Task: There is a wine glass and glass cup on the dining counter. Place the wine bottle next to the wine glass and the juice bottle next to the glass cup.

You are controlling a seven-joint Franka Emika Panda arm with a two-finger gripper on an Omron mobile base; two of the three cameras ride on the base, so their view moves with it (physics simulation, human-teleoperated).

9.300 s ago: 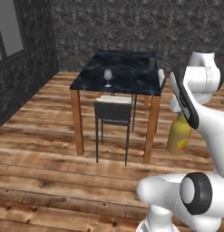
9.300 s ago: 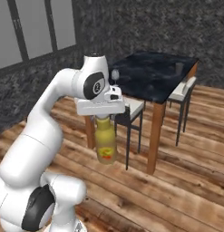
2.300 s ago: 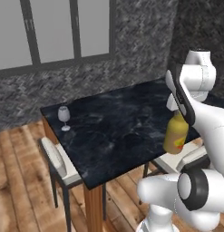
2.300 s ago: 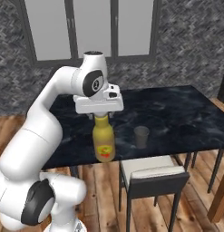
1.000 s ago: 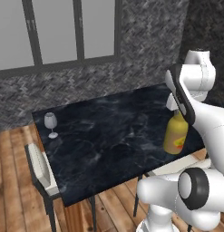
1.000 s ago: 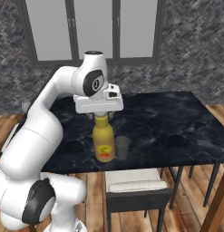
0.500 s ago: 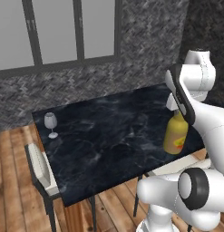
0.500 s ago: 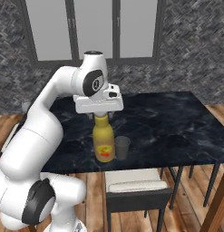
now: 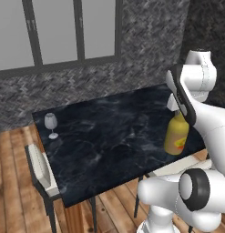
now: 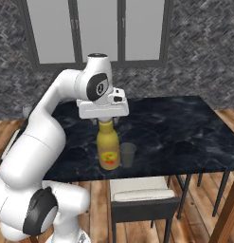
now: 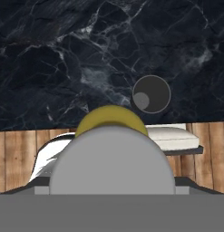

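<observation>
Chair [image 10: 137, 195] (pale seat) tucked under dining counter [image 10: 194, 137] beside glass cup [image 10: 127, 154].

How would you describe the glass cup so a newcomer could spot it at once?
Find the dining counter, the black marbled table under the window. Near its front edge, above a chair, the yellow juice bottle hangs from the gripper. The glass cup is the short, stemless, greyish tumbler right beside the bottle.

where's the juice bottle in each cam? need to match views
Left base view: juice bottle at right, over the dining counter's near right edge.
Right base view: centre, under the gripper, glass cup just to its right.
Hand view: bottom centre, yellow shoulder behind its grey cap.
Shared landmark: the black marbled counter top.
</observation>
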